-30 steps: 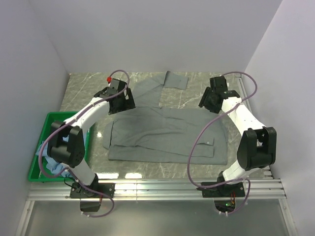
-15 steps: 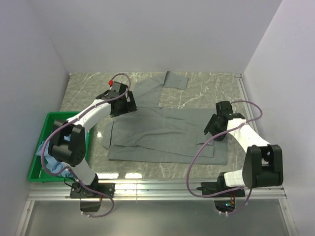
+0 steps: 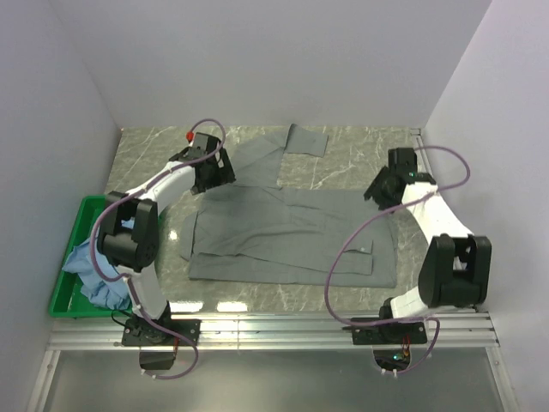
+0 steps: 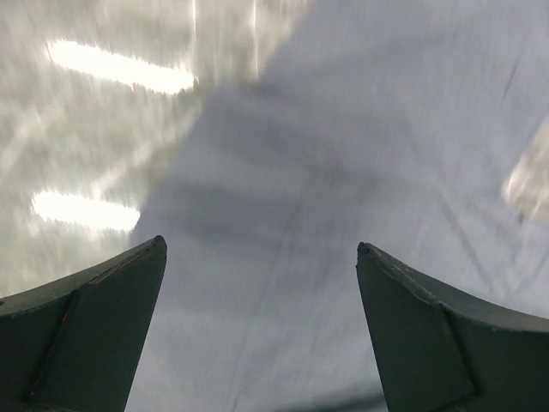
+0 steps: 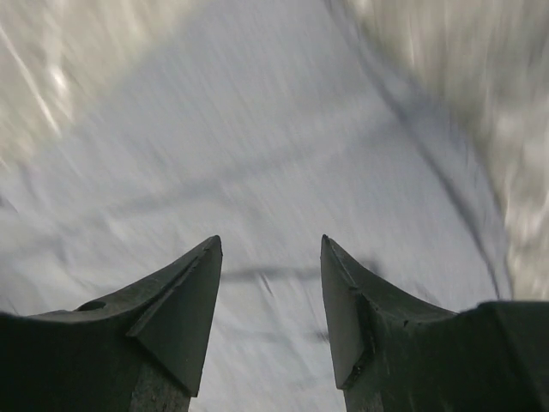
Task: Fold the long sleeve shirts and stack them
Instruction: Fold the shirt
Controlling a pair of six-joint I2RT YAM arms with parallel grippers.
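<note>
A grey-green long sleeve shirt [image 3: 283, 233] lies flat on the marble table, partly folded, with one sleeve [image 3: 302, 140] reaching toward the back. My left gripper [image 3: 218, 177] hovers over its far left corner, jaws wide open and empty; the left wrist view shows only grey cloth [image 4: 343, 172] between the fingers [image 4: 94, 318]. My right gripper [image 3: 380, 190] is over the far right corner, open with nothing between its fingers [image 5: 184, 300], above the cloth [image 5: 257, 146]. A light blue shirt [image 3: 103, 279] lies crumpled in the bin.
A green plastic bin [image 3: 86, 206] stands at the near left of the table [image 3: 360, 154]. White walls close in the left, back and right. A metal rail [image 3: 274, 322] runs along the near edge by the arm bases.
My right arm swung toward the near side over the shirt, then back to its far right corner, its jaws narrowing a little. My left arm shifted only slightly at the far left corner.
</note>
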